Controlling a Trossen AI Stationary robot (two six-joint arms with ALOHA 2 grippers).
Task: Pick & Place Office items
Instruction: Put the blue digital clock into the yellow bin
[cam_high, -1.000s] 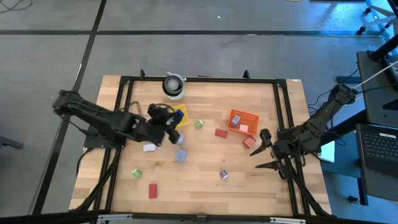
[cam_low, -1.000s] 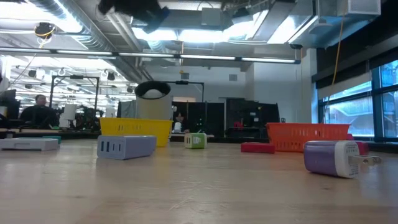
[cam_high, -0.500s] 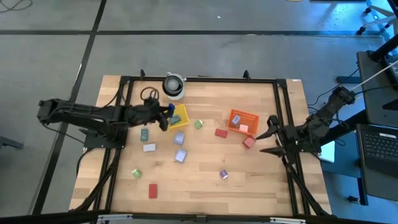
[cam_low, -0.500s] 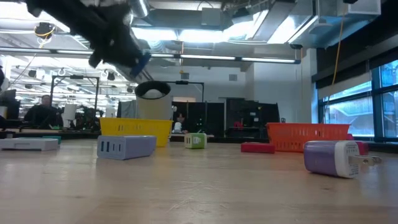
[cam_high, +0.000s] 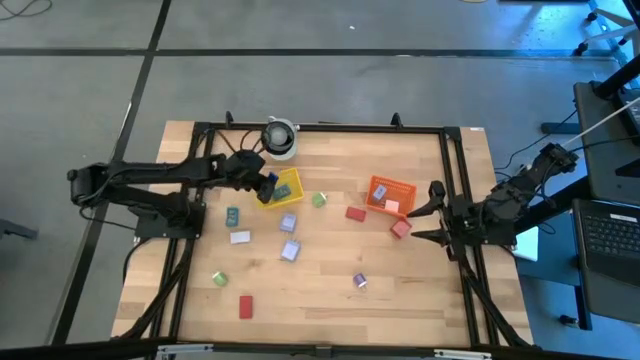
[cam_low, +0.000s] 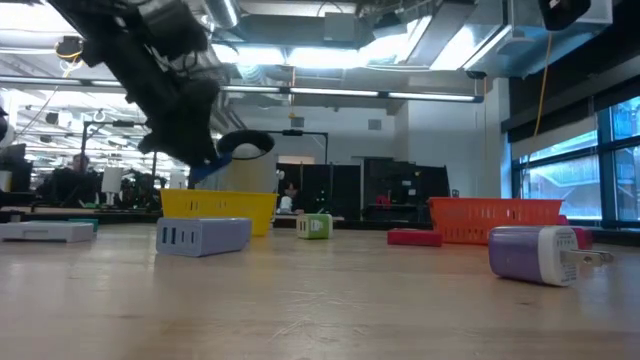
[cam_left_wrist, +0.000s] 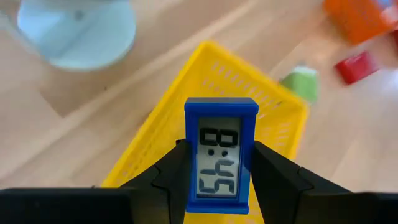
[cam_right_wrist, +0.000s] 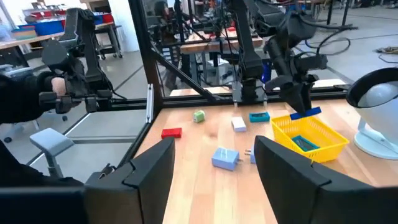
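My left gripper (cam_high: 265, 186) is shut on a small blue digital clock (cam_left_wrist: 219, 155) and hovers over the near-left end of the yellow mesh basket (cam_high: 287, 187). The low view shows it just above the basket (cam_low: 218, 205). A teal item (cam_right_wrist: 303, 143) lies inside that basket. My right gripper (cam_high: 431, 212) is open and waits at the table's right side, beside a red block (cam_high: 400, 229). Other office items lie flat on the wood: a teal block (cam_high: 232, 215), a white one (cam_high: 240, 237), lavender ones (cam_high: 290, 250), green ones (cam_high: 319, 200) and red ones (cam_high: 245, 306). My left gripper pinches the blue clock by its two side edges (cam_left_wrist: 189, 168), one finger (cam_left_wrist: 171, 183) on each side. The display faces the wrist camera. The fingers slant down from the table's left. The clock is lifted clear, over the yellow basket (cam_left_wrist: 273, 124).
An orange mesh basket (cam_high: 390, 192) with small items in it stands right of centre. A white round device (cam_high: 280, 137) sits at the far edge behind the yellow basket. A black frame (cam_high: 320, 128) rims the table. A person sits in the room beyond.
My left gripper has lowered the blue clock over the yellow basket, uncovering the teal block. My right gripper has shifted a little toward the far edge, still open.
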